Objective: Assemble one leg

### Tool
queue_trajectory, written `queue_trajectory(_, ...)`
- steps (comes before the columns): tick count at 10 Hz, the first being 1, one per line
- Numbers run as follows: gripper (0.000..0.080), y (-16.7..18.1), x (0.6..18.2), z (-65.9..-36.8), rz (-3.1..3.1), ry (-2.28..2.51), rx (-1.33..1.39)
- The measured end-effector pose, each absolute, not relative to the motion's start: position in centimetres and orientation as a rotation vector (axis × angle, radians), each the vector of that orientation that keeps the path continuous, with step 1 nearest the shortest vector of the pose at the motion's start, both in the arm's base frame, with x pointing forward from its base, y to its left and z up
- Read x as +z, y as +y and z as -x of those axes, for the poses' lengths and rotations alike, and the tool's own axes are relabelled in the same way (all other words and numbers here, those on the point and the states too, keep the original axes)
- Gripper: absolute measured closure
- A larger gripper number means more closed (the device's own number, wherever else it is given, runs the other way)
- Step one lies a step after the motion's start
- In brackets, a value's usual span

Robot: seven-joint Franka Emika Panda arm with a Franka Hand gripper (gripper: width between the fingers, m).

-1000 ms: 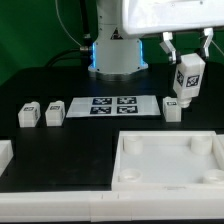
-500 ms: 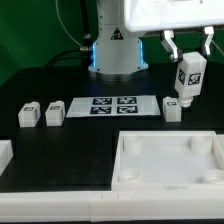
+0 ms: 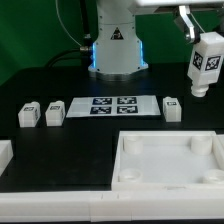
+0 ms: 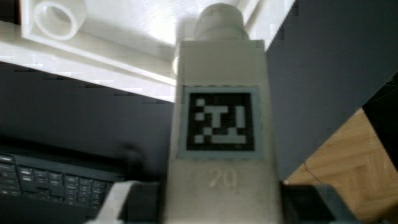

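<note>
We see the claw [image 3: 204, 33] at the upper right of the exterior view's frame, clamped on the leg [image 3: 207, 63]. The leg hangs upright in the air, well above the dark tabletop [image 3: 90, 145], with its black-and-white tag facing the camera. Only one finger [image 3: 186, 23] shows clearly, at the leg's upper end on the exterior view's left side.

Below the held leg and slightly toward the exterior view's left, another leg [image 3: 172, 108] lies on the tabletop, just beside the end of the marker board [image 3: 113, 105]. At the board's other end we find two more legs [image 3: 54, 113] [image 3: 28, 115] side by side. The large white tray [image 3: 215, 150] fills the lower right of the frame, well apart from the held leg.

In the wrist view the leg [image 4: 222, 95] runs through the middle of the picture with its tag in plain sight. We can also make out a corner of the tray [image 4: 54, 22] with a round hole.
</note>
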State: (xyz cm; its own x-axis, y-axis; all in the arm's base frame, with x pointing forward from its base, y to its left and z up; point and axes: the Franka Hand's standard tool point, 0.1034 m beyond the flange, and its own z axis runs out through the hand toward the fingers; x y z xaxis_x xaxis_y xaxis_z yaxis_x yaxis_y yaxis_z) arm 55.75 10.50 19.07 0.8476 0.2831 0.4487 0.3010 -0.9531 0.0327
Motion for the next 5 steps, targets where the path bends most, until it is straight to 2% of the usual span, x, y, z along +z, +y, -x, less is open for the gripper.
queue_trajectory(2,0.0505,10.3,19.0,-56.5,2.967,-0.487,-0.79)
queue_trajectory(3,0.0505,10.0,18.4,-58.3,2.956,-0.52,-0.84)
queue_trajectory(5,0.0505,9.3,18.4,-61.7,2.917,-0.578,-1.026)
